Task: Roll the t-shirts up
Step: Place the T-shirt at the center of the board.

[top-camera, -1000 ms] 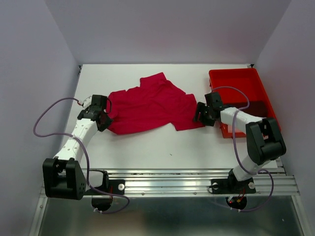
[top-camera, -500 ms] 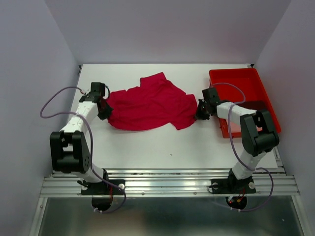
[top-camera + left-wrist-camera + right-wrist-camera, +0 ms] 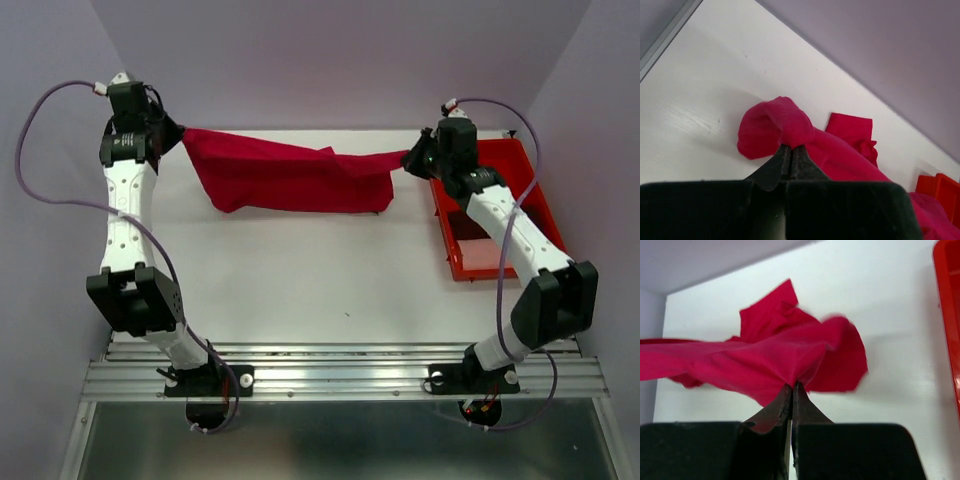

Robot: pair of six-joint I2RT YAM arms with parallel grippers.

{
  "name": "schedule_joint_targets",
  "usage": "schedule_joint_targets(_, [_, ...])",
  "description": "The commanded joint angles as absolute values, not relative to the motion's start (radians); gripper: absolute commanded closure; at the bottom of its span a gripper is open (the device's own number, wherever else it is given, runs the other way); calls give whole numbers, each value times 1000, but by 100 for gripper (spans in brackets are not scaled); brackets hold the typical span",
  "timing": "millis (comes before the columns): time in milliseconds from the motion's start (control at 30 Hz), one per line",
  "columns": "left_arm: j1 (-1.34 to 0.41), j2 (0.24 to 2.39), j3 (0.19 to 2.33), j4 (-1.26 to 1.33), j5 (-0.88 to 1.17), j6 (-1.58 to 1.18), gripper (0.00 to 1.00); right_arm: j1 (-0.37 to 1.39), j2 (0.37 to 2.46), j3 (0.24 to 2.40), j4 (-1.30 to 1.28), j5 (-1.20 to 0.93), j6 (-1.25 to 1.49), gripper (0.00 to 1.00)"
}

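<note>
The red t-shirt point(image 3: 290, 178) hangs in the air to the left of the red tray point(image 3: 505, 148), pulled out long like a banner. The left gripper point(image 3: 172, 135) is pinched tight on the shirt end far from the tray. The right gripper point(image 3: 415, 160) is pinched tight on the other end, just beside the tray's far left corner. The shirt's low edge sags toward the white table point(image 3: 300, 280). I cannot tell if it touches.

Left arm point(image 3: 125, 215), right arm point(image 3: 520, 235): white and black.
Black joints; left pincer point(image 3: 176, 135), right pincer point(image 3: 410, 160) black too; thin lilac cable point(image 3: 22, 150) on each.
</note>
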State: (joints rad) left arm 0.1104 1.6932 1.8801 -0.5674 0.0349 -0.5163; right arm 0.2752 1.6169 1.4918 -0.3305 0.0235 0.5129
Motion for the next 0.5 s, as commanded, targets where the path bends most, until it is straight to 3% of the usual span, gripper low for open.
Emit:
schedule_joint_targets(0, [173,1559,1670,-572,126,-468,100,268,1488,1258,-347,9,503,99])
schedule_joint_targets(100, [195,1442,1387,-528,127,-460,98,268,1376,1025,-315,-34,546,99])
schedule_joint_targets(133, [201,1421,1255,-520,123,-462,76,268,1349,969,-290,-53,560,99])
schedule_joint_targets(167, [202,1405,1200,-519,120,-466,52,268,1306,874,-284,-60,586,91])
schedule_joint_targets(200, [204,1384,1146,-514,121,-460,8,268,1289,835,-279,-64,594,78])
schedule_joint_targets(267, [207,1376,1051,-511,118,-456,6,268,1267,755,-285,-57,607,52])
schedule_joint_targets(333, [207,1368,1011,-499,117,-459,7,268,1264,733,-311,-26,607,38])
schedule_joint_targets(400, [207,1358,1000,-491,106,-463,12,268,1262,735,-324,-11,600,37])
schedule_joint_targets(467, [206,1355,996,-494,66,-465,24,268,1262,747,-331,-5,598,37])
